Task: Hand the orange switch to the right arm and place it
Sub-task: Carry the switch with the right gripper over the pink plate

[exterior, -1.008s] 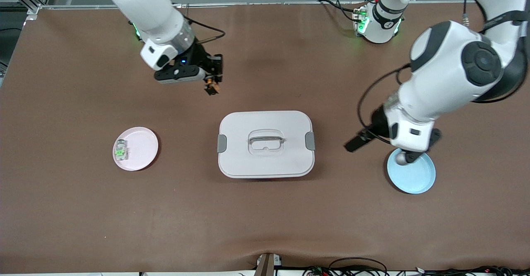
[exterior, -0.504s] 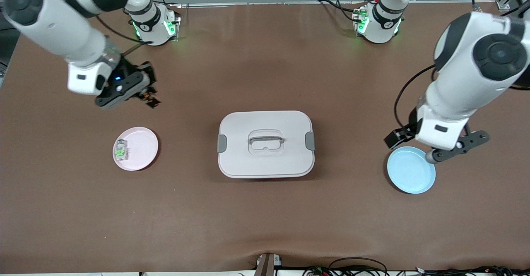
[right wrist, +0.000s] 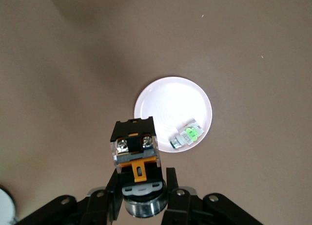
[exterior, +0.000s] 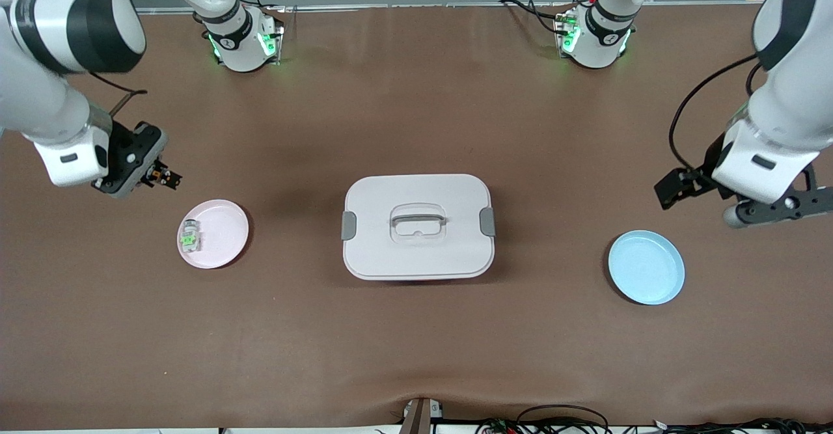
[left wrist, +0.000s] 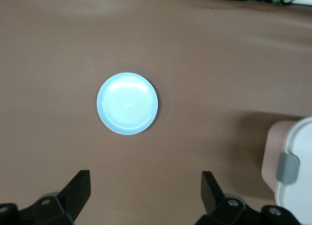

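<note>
Both arms swung outward | right hand (exterior: 163, 177) clamps orange switch (right wrist: 135, 147) | left hand (left wrist: 144, 196) wide, empty

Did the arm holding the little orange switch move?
Yes. The right gripper carried the tiny black-and-orange switch away from the white lidded box, toward the round pink plate.

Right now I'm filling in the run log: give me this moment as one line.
right claw: shut on orange switch, above table by pink plate | left claw: open, empty, above table by blue plate | stage: placing pending
</note>
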`<state>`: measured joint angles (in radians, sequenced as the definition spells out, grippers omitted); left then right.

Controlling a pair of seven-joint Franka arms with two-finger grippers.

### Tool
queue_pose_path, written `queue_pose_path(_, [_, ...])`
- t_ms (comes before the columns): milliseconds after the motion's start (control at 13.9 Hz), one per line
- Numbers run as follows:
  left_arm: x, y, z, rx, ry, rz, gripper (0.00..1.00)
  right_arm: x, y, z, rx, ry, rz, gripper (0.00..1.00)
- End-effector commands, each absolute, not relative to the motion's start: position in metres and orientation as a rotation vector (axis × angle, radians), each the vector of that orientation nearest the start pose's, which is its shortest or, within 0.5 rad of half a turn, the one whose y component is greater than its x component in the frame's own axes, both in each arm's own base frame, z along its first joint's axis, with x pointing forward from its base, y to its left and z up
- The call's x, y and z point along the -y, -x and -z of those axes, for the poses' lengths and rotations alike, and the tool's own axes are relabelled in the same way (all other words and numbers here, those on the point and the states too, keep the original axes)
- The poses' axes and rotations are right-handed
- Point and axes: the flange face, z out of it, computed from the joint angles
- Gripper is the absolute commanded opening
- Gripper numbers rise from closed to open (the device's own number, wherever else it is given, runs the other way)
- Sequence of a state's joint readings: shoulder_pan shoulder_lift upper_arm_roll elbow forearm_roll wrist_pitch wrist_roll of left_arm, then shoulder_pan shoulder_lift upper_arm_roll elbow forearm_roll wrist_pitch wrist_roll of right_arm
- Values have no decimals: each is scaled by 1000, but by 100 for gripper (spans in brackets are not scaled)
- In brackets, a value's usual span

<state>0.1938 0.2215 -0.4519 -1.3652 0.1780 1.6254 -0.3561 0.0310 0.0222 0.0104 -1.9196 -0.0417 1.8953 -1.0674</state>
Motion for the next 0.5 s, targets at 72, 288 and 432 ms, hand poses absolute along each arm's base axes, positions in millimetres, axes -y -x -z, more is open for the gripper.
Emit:
queue_pose_path(72, [67,-566,-636,-38,3092,102,100,14,-572,-391,1858,2548,-111,0])
queue_pose_path(288, [61,-548,-643,-29,3107,25,100,21,-588,-339,1955,2497,-111,0])
queue_pose_path(432, [59,-542,-647,-20,3118,30,100,19,-593,-312,1983,2479,-136,0])
